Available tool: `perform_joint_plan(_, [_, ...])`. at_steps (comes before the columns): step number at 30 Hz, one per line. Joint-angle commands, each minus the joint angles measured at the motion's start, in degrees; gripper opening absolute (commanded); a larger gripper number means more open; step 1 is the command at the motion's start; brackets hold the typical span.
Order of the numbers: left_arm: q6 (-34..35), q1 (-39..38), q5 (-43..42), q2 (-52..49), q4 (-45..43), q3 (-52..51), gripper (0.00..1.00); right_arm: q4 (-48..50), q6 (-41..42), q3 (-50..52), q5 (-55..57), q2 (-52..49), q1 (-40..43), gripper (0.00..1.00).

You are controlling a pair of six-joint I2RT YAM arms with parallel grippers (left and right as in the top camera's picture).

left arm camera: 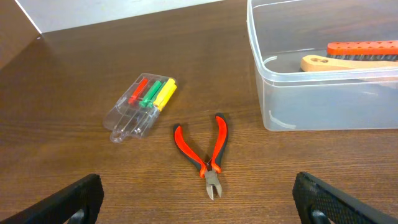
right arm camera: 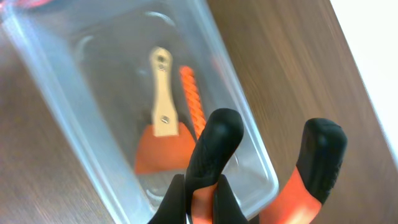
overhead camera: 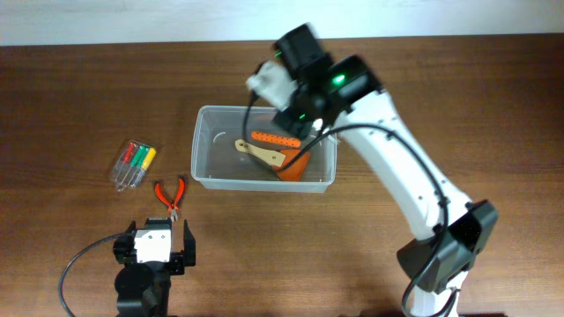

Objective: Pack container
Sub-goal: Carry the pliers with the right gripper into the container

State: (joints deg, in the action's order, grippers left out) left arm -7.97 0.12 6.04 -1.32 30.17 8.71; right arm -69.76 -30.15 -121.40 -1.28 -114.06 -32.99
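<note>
The clear plastic container (overhead camera: 201, 150) stands mid-table; it also shows in the left wrist view (left arm camera: 311, 106) and the right wrist view (right arm camera: 56, 106). Inside lie a wooden-handled orange scraper (overhead camera: 280, 161) (right arm camera: 163, 127) and an orange brush. My right gripper (overhead camera: 301, 113) (right arm camera: 202, 199) hovers over the container's right end, shut on one handle of black-and-orange pliers (right arm camera: 214, 146); their other handle (right arm camera: 317, 162) sticks out free. My left gripper (overhead camera: 157, 236) (left arm camera: 202, 208) is open and empty, low near the front edge, just in front of small red cutters (overhead camera: 170, 195) (left arm camera: 205, 149).
A small clear pack of red, green and yellow screwdrivers (overhead camera: 134, 165) (left arm camera: 142, 106) lies left of the container, next to the red cutters. The right arm's white link (overhead camera: 414, 176) crosses the table's right side. The table's far edge (left arm camera: 124, 15) runs behind.
</note>
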Motion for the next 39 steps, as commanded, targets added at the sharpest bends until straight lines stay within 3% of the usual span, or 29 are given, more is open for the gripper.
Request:
perform_joint_plan(1, [-0.92, -0.2, 0.24, 0.33, -0.17, -0.42, 0.99, 1.03, -12.2, -1.51, -0.02, -0.79, -3.69, 0.04])
perform_joint_plan(15, [-0.92, -0.17, 0.24, 0.33, -0.17, -0.42, 0.99, 1.77, -14.58, -1.4, -0.13, -15.37, -4.76, 0.04])
perform_joint_plan(28, [-0.92, -0.17, 0.24, 0.33, -0.17, -0.42, 0.99, 3.32, -11.37, -1.4, -4.33, -22.93, -4.76, 0.04])
perform_joint_plan(32, [-0.92, -0.17, 0.24, 0.33, -0.17, -0.42, 0.99, 3.32, -11.32, -1.4, -4.31, -22.93, -4.74, 0.22])
perform_joint_plan(39, [-0.92, -0.2, 0.24, 0.33, -0.17, -0.42, 0.99, 3.61, -8.52, -1.42, -4.28, -22.75, -4.7, 0.32])
